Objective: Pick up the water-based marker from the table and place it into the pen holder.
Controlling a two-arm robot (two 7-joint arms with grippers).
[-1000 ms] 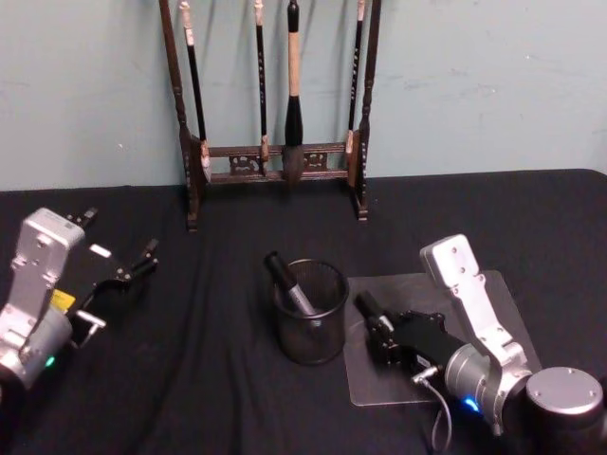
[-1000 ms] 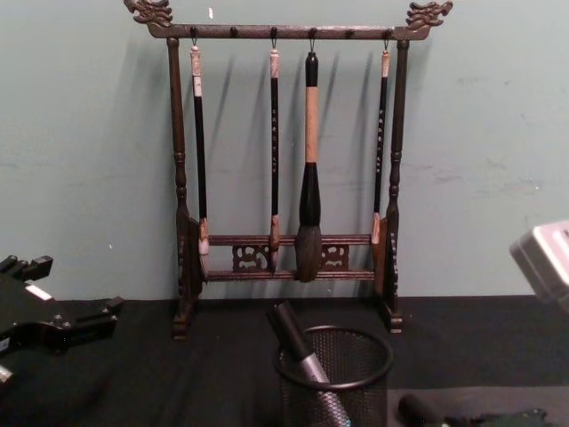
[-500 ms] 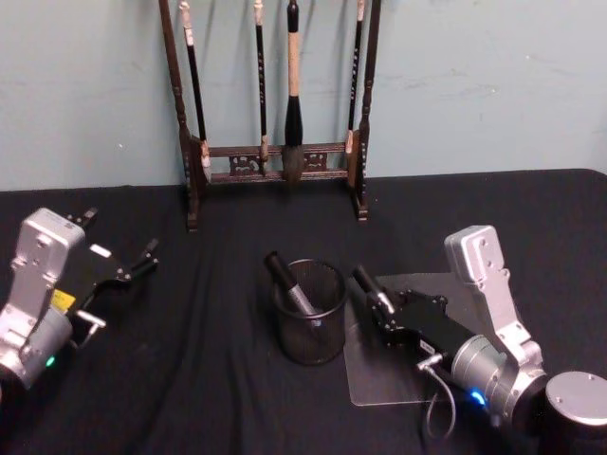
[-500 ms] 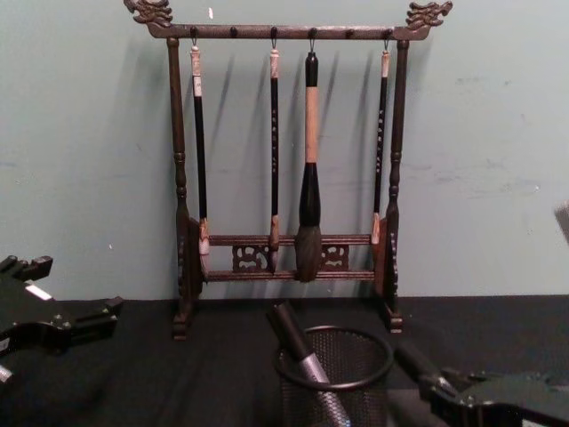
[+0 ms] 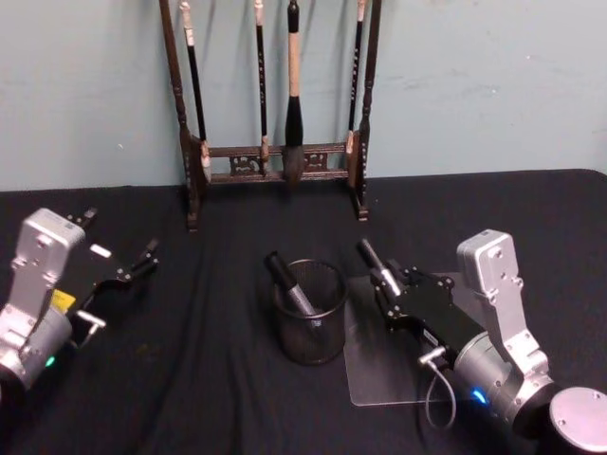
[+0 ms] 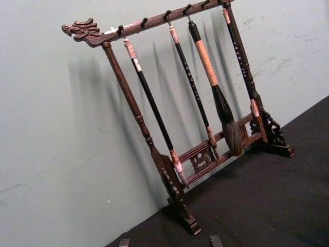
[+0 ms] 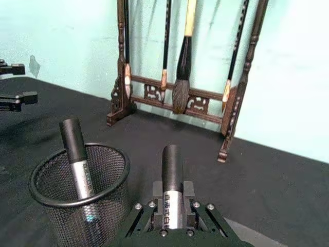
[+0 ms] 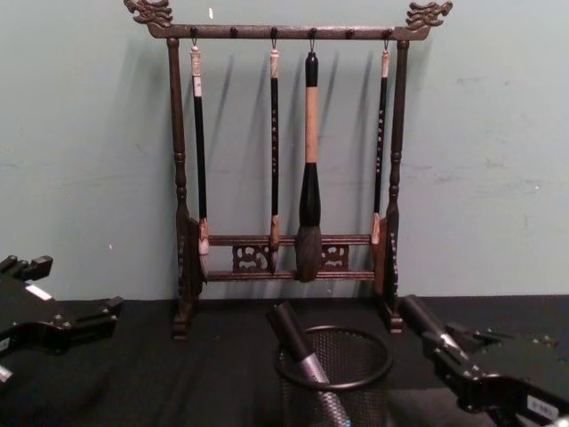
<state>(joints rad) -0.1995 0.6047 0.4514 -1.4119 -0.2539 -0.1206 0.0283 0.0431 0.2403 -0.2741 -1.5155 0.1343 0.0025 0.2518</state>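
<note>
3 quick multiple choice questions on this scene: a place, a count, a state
1. Where is the marker in the right hand? A) lifted beside the pen holder B) on the table C) on the rack
2. How many brushes hang on the brush rack? A) two B) four C) six
3. The left hand, far left, is: A) holding a brush B) holding a marker C) open, empty
1 A, gripped in the air right of the holder; 2 B, four hang there; 3 C, fingers spread, nothing between.

Two markers (image 5: 287,282) (image 5: 372,262), one pen holder (image 5: 327,334), one brush rack (image 8: 178,178), four brushes (image 8: 198,151) (image 8: 274,151) (image 8: 309,178) (image 8: 380,151)
</note>
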